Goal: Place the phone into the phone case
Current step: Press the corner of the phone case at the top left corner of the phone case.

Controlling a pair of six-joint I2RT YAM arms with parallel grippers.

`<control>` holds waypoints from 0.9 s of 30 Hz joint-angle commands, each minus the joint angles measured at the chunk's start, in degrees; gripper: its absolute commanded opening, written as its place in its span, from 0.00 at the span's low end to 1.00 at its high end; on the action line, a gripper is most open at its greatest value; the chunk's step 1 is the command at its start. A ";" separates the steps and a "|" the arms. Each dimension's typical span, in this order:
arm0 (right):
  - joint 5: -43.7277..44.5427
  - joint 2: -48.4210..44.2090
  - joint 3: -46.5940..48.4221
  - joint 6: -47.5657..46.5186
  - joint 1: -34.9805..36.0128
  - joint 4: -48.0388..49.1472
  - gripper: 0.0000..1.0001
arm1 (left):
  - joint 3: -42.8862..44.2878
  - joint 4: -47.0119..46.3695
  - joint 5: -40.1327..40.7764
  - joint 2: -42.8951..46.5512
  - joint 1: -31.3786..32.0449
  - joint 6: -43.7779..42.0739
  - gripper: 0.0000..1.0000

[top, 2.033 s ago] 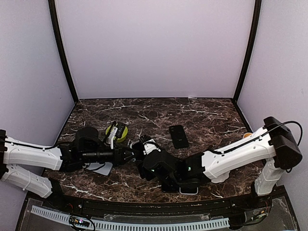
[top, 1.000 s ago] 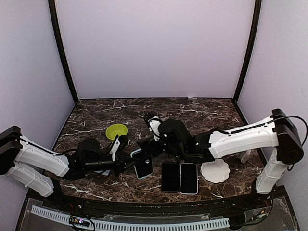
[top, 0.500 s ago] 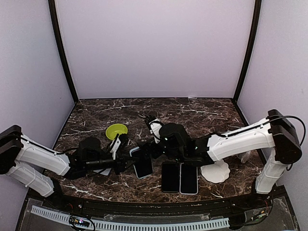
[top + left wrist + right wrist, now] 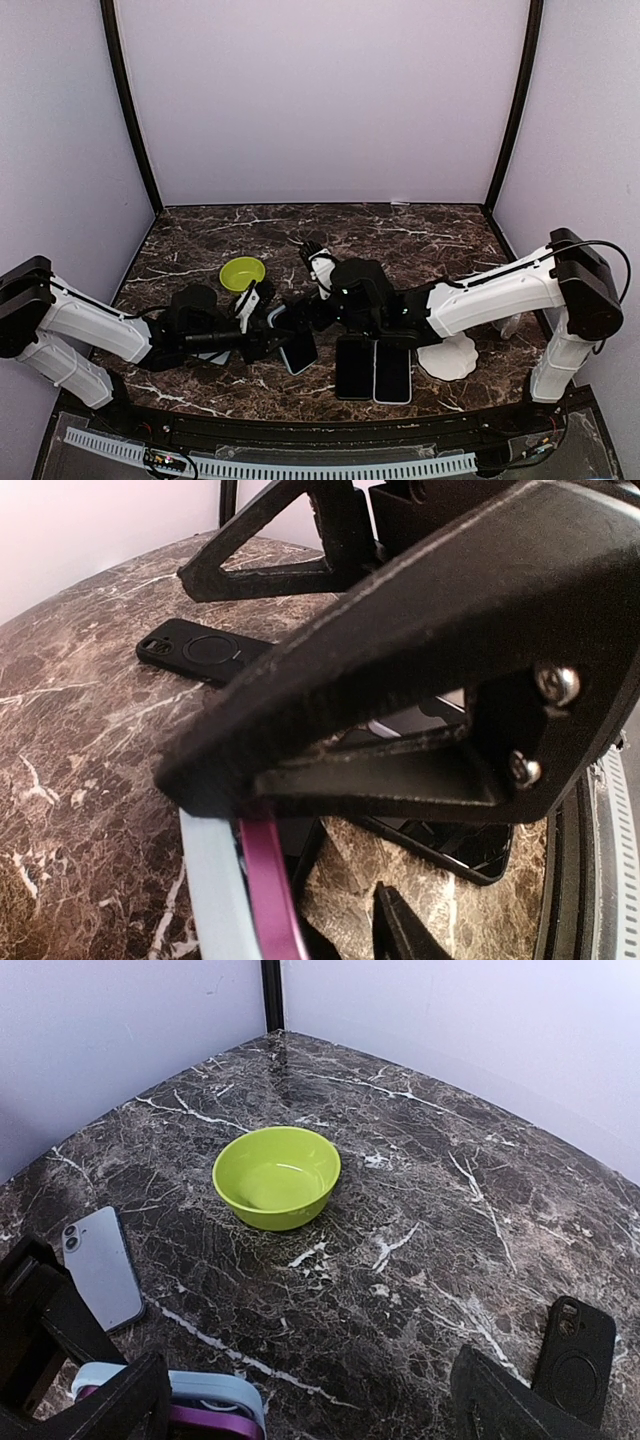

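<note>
Green bowl: the landmark, standing empty on the marble table.
Purple phone: its edge stands off from the light-blue phone case's rim, with a gap between them. From above they sit on the near side of the bowl and a little to its right, between the two grippers.
Left gripper: reaches in from the bowl's near side. One finger lies over the case edge and the jaws are partly apart, but I cannot tell whether they grip the case or merely touch it.
Right gripper: fingers spread wide with nothing pinched. The phone and case lie low between them, close to the finger on the bowl's side.
Done so far: the phone is at the case, but not yet seated along the one edge in view.
Left to do: the phone still has to go fully into the case. By my reading, what is left is pressing the phone in, then letting go.
Other items: a grey-blue phone lies camera-side up, left of the bowl in the right wrist view. A black phone case lies well to the bowl's right — neither is touched.
</note>
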State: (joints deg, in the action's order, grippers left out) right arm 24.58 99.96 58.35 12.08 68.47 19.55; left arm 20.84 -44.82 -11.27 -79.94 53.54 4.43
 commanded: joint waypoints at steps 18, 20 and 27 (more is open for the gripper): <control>-44.47 -17.22 -13.34 -14.35 -9.27 -5.26 0.98 | 0.82 -4.66 -17.23 0.01 0.57 -4.73 0.00; -45.92 -17.41 -14.08 -17.58 -9.32 -6.27 0.97 | 0.29 -5.27 -19.64 0.03 0.54 -6.72 0.00; -48.56 -17.31 -20.42 -20.81 -9.26 2.19 0.85 | -2.05 -6.38 -24.16 1.11 0.53 -13.34 0.04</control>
State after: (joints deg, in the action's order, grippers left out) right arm -19.68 83.13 40.82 -5.72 59.20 15.79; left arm 20.10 -46.89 -29.87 -80.44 53.91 -3.70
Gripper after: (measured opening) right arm 0.882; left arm 0.128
